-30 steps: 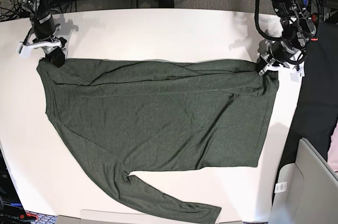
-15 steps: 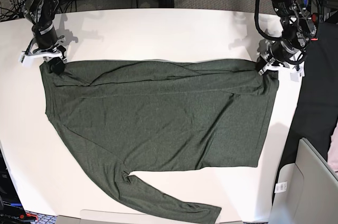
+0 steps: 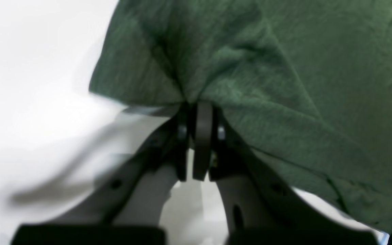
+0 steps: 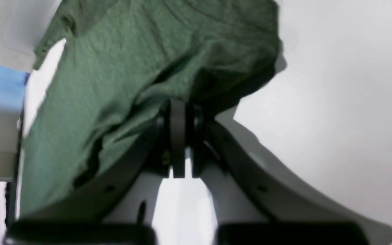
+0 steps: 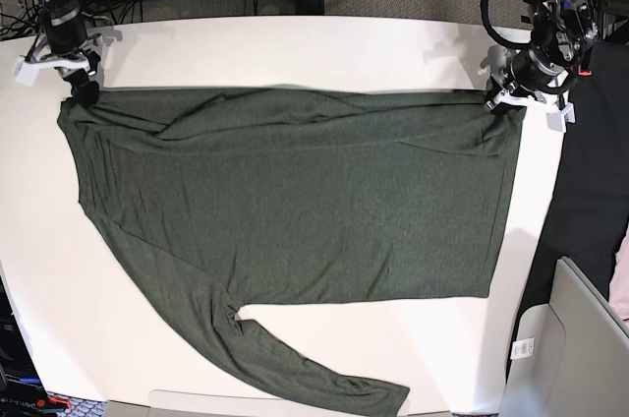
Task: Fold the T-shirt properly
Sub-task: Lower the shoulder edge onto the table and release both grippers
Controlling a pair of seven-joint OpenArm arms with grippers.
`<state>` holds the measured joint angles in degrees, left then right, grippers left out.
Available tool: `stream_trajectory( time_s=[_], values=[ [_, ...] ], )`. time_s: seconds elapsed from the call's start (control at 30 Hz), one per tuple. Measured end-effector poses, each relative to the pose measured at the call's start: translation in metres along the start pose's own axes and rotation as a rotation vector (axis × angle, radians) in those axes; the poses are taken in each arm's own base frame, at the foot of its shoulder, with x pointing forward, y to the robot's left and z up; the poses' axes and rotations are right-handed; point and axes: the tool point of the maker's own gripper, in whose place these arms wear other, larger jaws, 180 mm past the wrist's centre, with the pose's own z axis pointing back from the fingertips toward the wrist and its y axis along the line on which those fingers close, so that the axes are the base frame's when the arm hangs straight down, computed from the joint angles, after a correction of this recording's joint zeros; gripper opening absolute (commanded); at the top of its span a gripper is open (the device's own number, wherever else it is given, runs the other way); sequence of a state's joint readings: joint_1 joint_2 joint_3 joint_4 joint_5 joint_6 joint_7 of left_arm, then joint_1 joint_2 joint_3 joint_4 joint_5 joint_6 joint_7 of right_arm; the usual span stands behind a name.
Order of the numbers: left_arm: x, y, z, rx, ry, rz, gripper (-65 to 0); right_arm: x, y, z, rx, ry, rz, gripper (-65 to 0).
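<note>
Both my grippers pinch the shirt's top corners.

The shirt (image 5: 295,201) is thin, heathered olive knit, spread wide over the white table (image 5: 295,48), one long sleeve trailing to the lower centre. My right gripper (image 5: 81,92), upper left, is clamped on one corner; my left gripper (image 5: 494,104), upper right, is clamped on the other. Soft creases fan from each pinch.

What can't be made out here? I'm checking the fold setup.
- Base view: far sleeve of the shirt is hidden, folded under or behind the body.
- Both wrist views: the pinched fabric is hidden between the closed end effectors; motion blur.
</note>
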<state>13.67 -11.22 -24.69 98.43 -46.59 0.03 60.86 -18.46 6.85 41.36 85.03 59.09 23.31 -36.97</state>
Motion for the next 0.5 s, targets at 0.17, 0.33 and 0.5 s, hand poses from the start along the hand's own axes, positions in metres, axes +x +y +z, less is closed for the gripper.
stream_trajectory(
  time_s=[0.17, 0.33, 0.5],
  values=[
    [-0.014, 0.006, 0.013, 0.015, 0.016, -0.025, -64.9, -0.002, -0.021, 0.019, -0.045, 0.017, -0.032, -64.8],
    [-0.028, 0.025, 0.021, 0.058, 0.043, -0.003, -64.9, 0.0, -0.017, 0.034, -0.049, 0.034, 0.028, -64.8],
    [-0.032, 0.046, 0.031, 0.107, 0.039, 0.02, -64.9, 0.003, -0.011, 0.044, -0.048, 0.033, 0.062, -64.8]
  ],
)
